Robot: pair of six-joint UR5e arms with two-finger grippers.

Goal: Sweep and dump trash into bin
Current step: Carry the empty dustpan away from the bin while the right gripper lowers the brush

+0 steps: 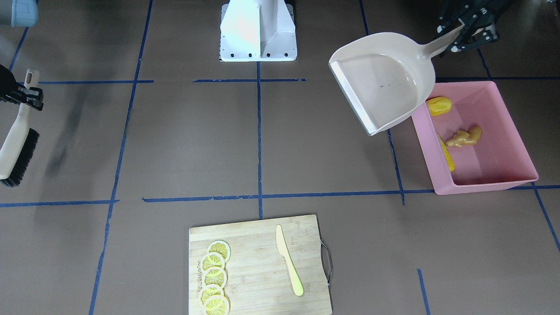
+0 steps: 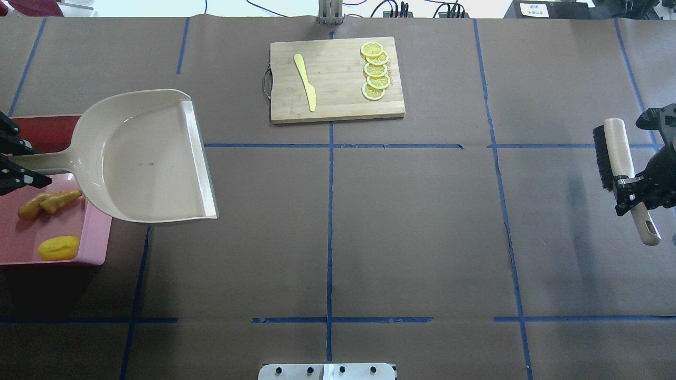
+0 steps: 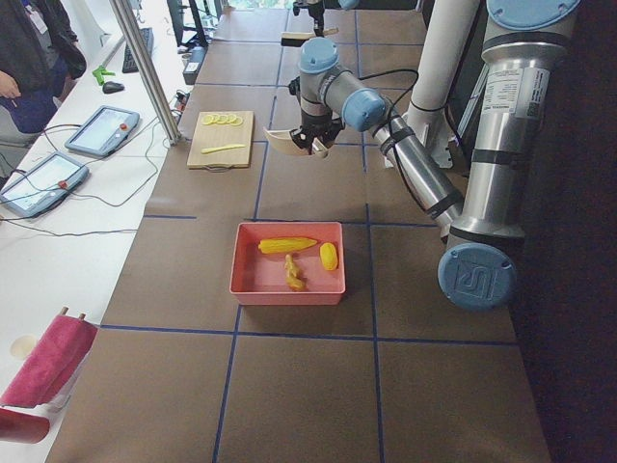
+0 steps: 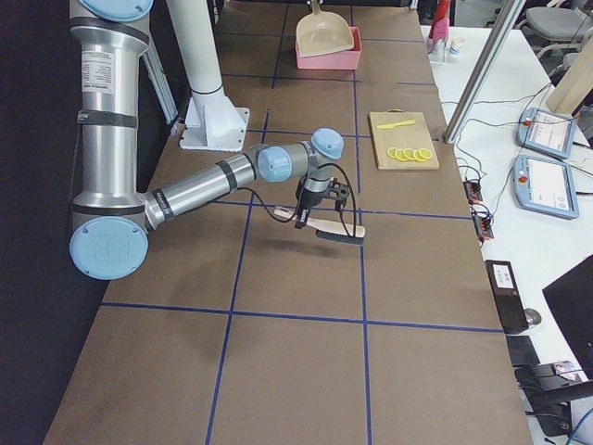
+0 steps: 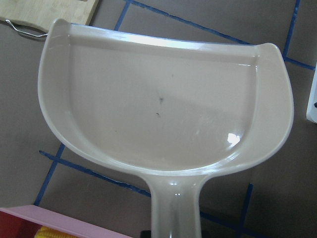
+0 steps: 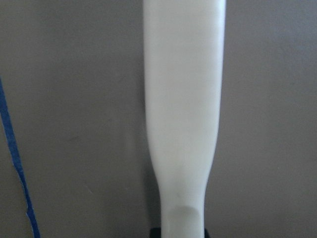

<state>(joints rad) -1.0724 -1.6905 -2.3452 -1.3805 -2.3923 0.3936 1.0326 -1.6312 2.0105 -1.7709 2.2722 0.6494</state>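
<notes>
The pink bin [image 1: 503,131] stands at the table's end on my left. In it lie the corn cob [image 1: 446,153], the ginger root [image 1: 464,137] and the stubby yellow vegetable [image 1: 439,105]. In the overhead view the bin [image 2: 21,248] shows at the left edge, the cob hidden. My left gripper [image 1: 457,33] is shut on the handle of the beige dustpan [image 1: 385,78], held empty in the air beside the bin; it also shows in the left wrist view [image 5: 163,99]. My right gripper [image 2: 631,192] is shut on the handle of the black-bristled brush [image 2: 615,153].
A wooden cutting board [image 1: 258,267] lies at the table's far middle edge with several lemon slices [image 1: 214,275] and a pale yellow plastic knife [image 1: 288,260]. Blue tape lines cross the brown table. The robot's white base [image 1: 258,30] stands at the near edge.
</notes>
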